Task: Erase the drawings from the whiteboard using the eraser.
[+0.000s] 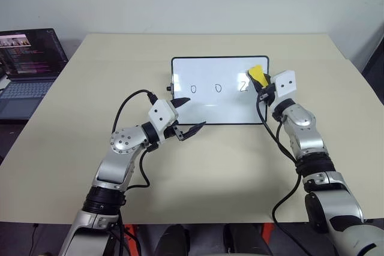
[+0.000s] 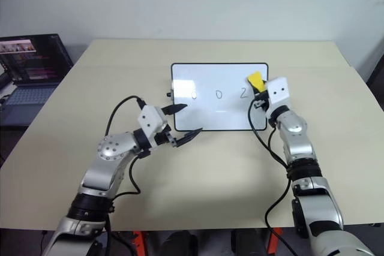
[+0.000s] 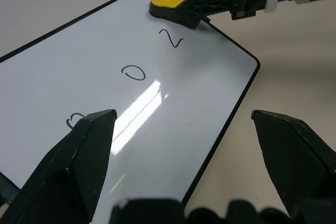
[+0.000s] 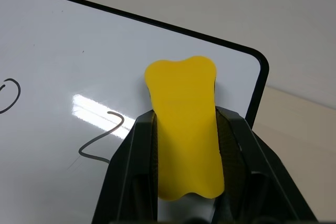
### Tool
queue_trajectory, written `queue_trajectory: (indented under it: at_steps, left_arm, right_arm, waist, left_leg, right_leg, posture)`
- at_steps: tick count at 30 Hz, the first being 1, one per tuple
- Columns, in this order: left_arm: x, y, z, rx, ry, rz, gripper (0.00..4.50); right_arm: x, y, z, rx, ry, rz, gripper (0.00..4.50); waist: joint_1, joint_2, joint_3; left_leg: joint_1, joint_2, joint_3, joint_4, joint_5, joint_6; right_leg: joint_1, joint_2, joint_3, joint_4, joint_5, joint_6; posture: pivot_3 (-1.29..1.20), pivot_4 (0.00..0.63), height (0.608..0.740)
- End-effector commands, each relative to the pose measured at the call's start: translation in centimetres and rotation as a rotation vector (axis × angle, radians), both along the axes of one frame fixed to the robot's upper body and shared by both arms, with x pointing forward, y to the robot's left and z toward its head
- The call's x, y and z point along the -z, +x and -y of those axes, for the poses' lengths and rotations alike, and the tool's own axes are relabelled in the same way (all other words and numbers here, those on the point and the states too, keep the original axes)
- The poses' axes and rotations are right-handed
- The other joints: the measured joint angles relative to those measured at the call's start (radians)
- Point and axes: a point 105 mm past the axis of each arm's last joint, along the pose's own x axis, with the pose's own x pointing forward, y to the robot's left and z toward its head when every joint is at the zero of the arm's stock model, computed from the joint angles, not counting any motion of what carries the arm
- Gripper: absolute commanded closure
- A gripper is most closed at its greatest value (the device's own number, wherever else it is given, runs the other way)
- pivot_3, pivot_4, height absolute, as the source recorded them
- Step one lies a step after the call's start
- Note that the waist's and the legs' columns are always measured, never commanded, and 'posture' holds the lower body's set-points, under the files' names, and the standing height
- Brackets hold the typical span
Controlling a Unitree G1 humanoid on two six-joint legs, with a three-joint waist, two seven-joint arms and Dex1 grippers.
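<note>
Eraser, yellow, is pinched in the right gripper over the whiteboard's right end, just beside the rightmost of three drawings. Left gripper hangs spread wide at the board's near left corner.

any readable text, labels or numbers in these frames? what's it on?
"0 0 2": hand-drawn black marks in a row on the whiteboard; the last one, nearest the eraser, could also pass for a Z.
Laptop screen at the robot's far left: lines of text, too small to read.
No labels or brands legible anywhere else.
</note>
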Motion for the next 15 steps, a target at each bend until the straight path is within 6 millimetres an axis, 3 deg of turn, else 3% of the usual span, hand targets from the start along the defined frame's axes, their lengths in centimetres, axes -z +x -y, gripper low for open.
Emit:
queue_trajectory:
  at_steps: [1,11,15]
  left_arm:
    - [-1.6,-0.3,0.0,0.012,-0.015,0.052,0.0]
    - [-1.7,-0.3,0.1,0.01,-0.018,0.056,0.0]
    - [-1.8,-0.3,0.1,0.007,-0.019,0.056,0.0]
  right_arm:
    - [0.3,-0.1,-0.3,-0.02,-0.011,0.0,3.27]
    - [1.8,-1.0,-1.6,-0.075,-0.033,-0.022,3.27]
    - [3.3,-1.8,-2.1,-0.112,-0.07,-0.056,3.27]
  waist:
    - [0.0,0.0,0.0]
    - [-0.001,0.0,0.0]
    - [-0.001,0.0,0.0]
  left_leg:
    - [0.0,0.0,0.0,0.0,0.0,0.0]
    - [0.0,0.0,0.0,0.0,0.0,0.0]
    - [0.0,0.0,0.0,0.0,0.0,0.0]
  right_leg:
    - [0.0,0.0,0.0,0.0,0.0,0.0]
    - [0.0,0.0,0.0,0.0,0.0,0.0]
    - [0.0,0.0,0.0,0.0,0.0,0.0]
  posture:
    - [0.0,0.15,0.74]
    - [0.0,0.15,0.74]
    - [0.0,0.15,0.74]
